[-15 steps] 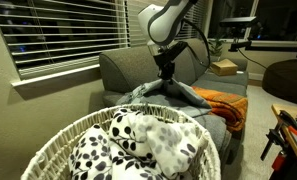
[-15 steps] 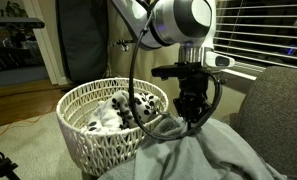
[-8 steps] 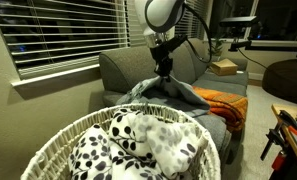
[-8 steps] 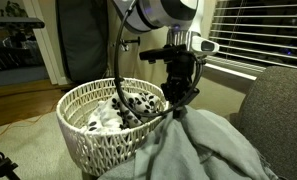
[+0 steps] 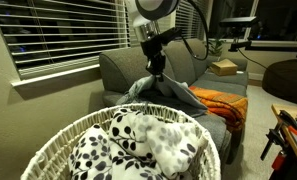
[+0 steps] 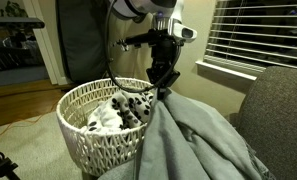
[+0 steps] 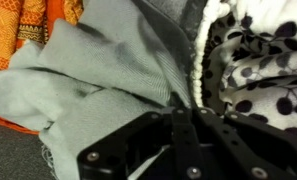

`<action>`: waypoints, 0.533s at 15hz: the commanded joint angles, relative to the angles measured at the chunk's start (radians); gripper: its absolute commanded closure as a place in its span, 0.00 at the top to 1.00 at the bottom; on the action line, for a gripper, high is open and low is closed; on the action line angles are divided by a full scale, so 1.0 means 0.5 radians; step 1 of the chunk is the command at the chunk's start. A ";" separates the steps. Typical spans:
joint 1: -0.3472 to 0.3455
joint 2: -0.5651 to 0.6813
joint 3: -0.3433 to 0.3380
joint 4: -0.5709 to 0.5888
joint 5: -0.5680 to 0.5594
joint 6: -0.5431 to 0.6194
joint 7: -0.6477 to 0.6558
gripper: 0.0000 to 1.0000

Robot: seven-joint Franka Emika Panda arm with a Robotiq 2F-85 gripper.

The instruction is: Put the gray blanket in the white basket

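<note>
1. Exterior view, from behind the basket. The gripper points down over the sofa, its jaws pinched together on a peak of the gray blanket. The blanket hangs from them in a tent, with its lower folds on the seat. An orange blanket lies just beside it. The white basket is in the foreground and holds a white blanket with black spots.
2. Exterior view, from beside the sofa. The gripper is over the sofa, just beside the basket. The gray blanket drapes from the closed jaws down over the sofa and is outside the basket.
3. Wrist view. The closed fingers of the gripper meet on gray blanket fabric. The orange blanket is at upper left. The basket rim and spotted blanket are at right.
</note>
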 commanded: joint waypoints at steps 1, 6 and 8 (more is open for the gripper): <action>0.037 -0.151 0.070 -0.100 0.088 -0.124 -0.108 0.01; 0.024 -0.179 0.206 -0.096 0.279 -0.249 -0.389 0.01; 0.036 -0.169 0.242 -0.077 0.328 -0.323 -0.487 0.01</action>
